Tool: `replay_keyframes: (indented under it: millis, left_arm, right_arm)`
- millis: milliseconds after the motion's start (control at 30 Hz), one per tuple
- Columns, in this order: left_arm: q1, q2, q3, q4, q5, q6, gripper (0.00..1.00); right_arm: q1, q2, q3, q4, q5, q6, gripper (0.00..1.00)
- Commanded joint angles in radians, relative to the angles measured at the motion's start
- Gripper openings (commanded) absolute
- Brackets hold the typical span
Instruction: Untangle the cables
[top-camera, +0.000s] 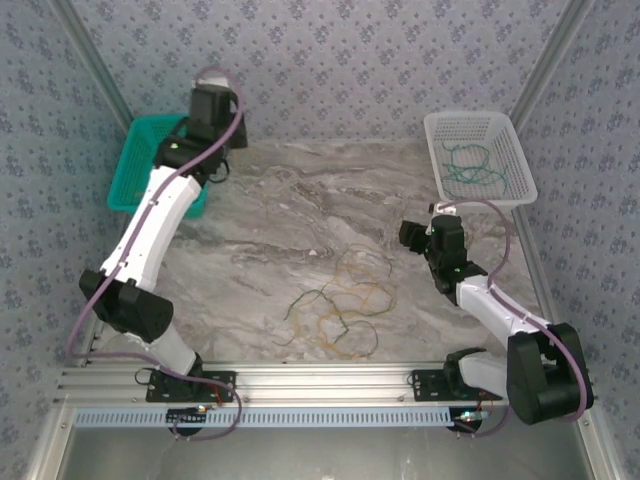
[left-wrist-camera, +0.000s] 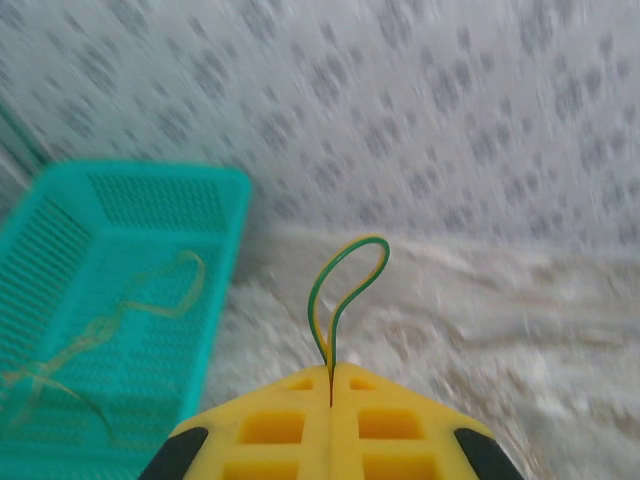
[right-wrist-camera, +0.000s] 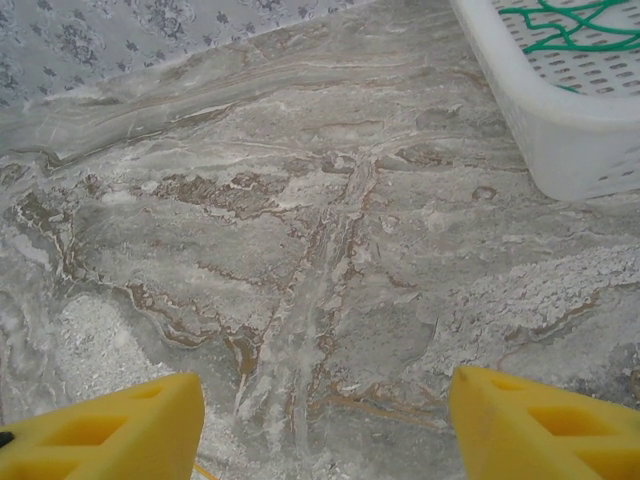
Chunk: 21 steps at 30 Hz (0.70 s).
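Finds left gripper (left-wrist-camera: 330, 385) pressed flat together on a thin green-and-yellow loop (left-wrist-camera: 345, 275), upright from the pinch, at lower middle of the left wrist view. Places teal basket (left-wrist-camera: 235, 200) to the left of that loop, its corner near, with an orange-tan cable (left-wrist-camera: 120, 315) lying inside. Judges the drop to call for a leftward carry over that rim; sees wall (left-wrist-camera: 400, 100) close behind and bare table (top-camera: 300, 200) to the right. Cannot tell how much cable hangs below the fingers (left-wrist-camera: 270, 420). Finds right gripper (right-wrist-camera: 320, 430) spread wide and empty over bare marble, white basket (right-wrist-camera: 570, 140) at upper right of its view with green cables (right-wrist-camera: 570, 25) in it. Places the tangle (top-camera: 345, 295) at lower centre of the top view, well apart from both baskets, down and left of the right gripper, long axis running lower left to upper right, a green tail (top-camera: 292, 308) at its left end. Judges right arm (top-camera: 490, 300) the nearer one. Notes open table round the tangle on three sides, rail (top-camera: 330, 378) near below it.
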Motion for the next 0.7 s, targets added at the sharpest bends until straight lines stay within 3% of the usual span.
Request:
replay_keyframes:
  millis: [0, 167, 400, 533, 667]
  left_arm:
    - [0.072, -0.058, 0.074, 0.111, -0.023, 0.115, 0.0]
    - [0.215, -0.022, 0.193, 0.253, 0.06, 0.198, 0.0]
    - [0.386, 0.128, 0.397, 0.183, 0.105, 0.224, 0.0]
    - [0.498, 0.172, 0.297, 0.211, 0.22, 0.156, 0.0]
    - [0.541, 0.173, 0.066, 0.376, 0.296, 0.158, 0.0]
  right_arm:
    - [0.009, 0.008, -0.012, 0.043, 0.035, -0.021, 0.68]
    - [0.017, 0.024, -0.01, 0.051, 0.035, -0.023, 0.68]
    - [0.029, 0.023, -0.009, 0.052, 0.036, -0.031, 0.67]
    - [0.034, 0.015, -0.006, 0.048, 0.034, -0.037, 0.68]
    - [0.036, 0.016, -0.005, 0.048, 0.035, -0.037, 0.68]
